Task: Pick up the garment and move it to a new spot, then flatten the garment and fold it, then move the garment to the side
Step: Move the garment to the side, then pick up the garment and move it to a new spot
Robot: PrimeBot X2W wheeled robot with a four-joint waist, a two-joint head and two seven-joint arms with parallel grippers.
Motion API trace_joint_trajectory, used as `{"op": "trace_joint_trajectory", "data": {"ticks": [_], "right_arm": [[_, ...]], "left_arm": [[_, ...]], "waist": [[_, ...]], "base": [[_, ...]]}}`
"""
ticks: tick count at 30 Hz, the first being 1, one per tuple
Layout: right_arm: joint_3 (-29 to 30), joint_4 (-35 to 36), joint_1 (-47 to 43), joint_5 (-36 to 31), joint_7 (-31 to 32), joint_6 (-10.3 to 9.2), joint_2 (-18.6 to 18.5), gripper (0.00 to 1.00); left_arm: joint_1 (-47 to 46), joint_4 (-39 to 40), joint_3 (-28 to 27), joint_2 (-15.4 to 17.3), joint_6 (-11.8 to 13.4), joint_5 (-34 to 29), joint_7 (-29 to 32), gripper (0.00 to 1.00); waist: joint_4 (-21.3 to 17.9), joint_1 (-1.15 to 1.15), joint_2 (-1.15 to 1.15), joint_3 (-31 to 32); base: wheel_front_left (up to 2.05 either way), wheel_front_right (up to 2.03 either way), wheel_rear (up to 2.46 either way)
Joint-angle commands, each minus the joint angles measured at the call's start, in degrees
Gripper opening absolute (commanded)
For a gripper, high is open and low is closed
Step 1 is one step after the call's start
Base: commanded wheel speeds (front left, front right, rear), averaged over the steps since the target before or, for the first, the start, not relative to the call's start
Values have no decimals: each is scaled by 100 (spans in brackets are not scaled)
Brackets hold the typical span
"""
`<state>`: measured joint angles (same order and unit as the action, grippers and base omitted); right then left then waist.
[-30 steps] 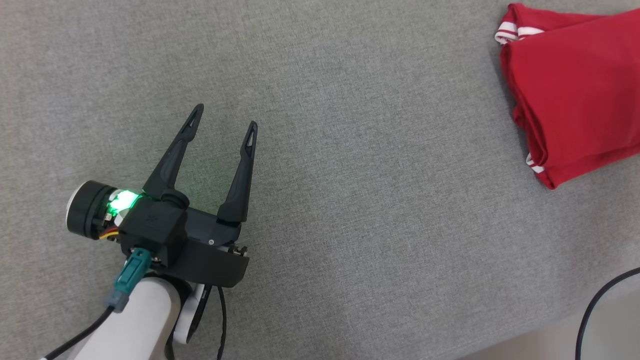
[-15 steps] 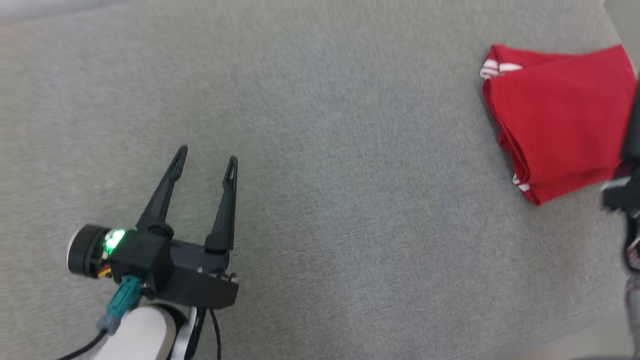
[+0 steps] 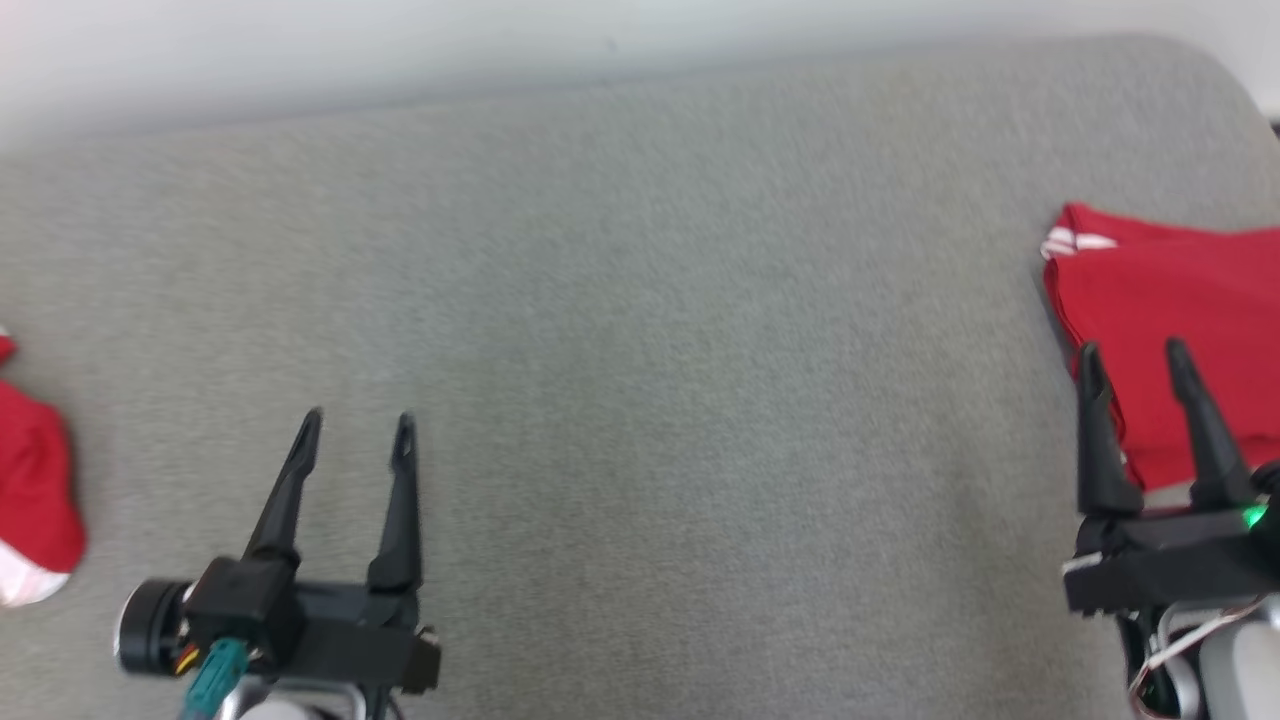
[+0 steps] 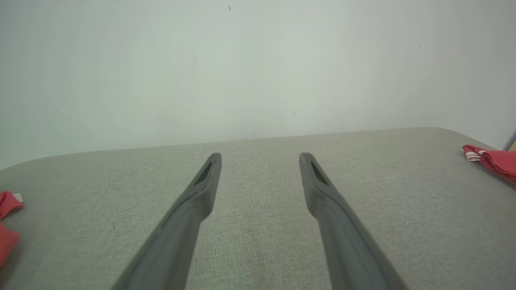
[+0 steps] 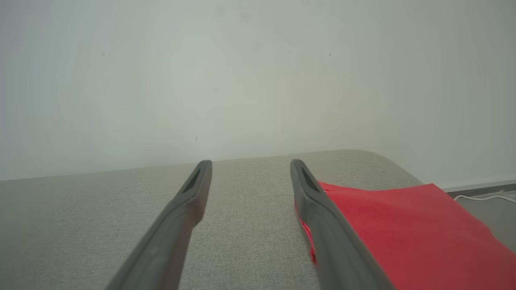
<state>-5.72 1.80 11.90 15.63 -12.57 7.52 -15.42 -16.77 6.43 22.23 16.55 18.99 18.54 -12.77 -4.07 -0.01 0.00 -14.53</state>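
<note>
Looking wider than a second ago, with right hand (image 3: 1132, 350) now showing: leaving folded red garment (image 3: 1180, 290) at right of table (image 3: 640, 300), right and left hand (image 3: 358, 420) spread, empty. Probably finished.

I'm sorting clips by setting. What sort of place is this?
Probably an indoor test setup for folding laundry: a grey fabric-covered surface against a plain pale wall, with a folded red garment on it.
</note>
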Motion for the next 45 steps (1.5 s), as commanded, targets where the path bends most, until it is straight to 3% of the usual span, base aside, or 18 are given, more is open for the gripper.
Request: {"op": "trace_joint_trajectory", "data": {"ticks": [1,20,45], "right_arm": [[-18,61,-121,-57,30,-6,31,100],[-348,534,-1572,-301,641,-6,419,100],[-267,842,-1928,-414,743,-6,594,100]], "left_arm": [[132,-19,-43,36,31,34,-49,100],[1151,-267,-91,230,51,305,-91,100],[1272,-370,-89,334,137,411,-13,100]], "waist": [[366,1,0,421],[556,1,0,1490],[547,1,0,1657]], "base": [[0,0,0],[0,0,0],[0,0,0]]}}
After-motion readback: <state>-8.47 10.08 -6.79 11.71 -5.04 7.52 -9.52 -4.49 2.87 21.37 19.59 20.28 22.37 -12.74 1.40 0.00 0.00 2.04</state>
